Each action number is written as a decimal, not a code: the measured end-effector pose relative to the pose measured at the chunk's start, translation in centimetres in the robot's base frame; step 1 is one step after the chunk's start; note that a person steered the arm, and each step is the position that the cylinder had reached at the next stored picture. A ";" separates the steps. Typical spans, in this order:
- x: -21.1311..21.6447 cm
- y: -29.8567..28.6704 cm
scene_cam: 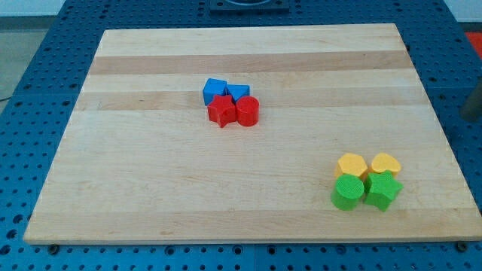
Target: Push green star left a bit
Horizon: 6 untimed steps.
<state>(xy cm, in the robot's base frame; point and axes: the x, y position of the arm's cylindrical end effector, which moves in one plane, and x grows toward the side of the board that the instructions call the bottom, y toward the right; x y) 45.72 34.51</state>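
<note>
The green star (382, 190) sits at the counter's (151, 188) near right corner, touching the green cylinder (348, 193) on its left. My tip is only partly visible at the right edge, off the board, so pushing seems not begun.

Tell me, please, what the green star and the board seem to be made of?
Green star: probably plastic, matte, uniform saturated colour; possibly painted wood. Board: light wood, smooth finish, showing grain and glued strips. My tip is partly in view at the right edge.
</note>
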 end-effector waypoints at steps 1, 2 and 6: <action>8.1 0.0; 14.3 -1.5; 10.7 -7.9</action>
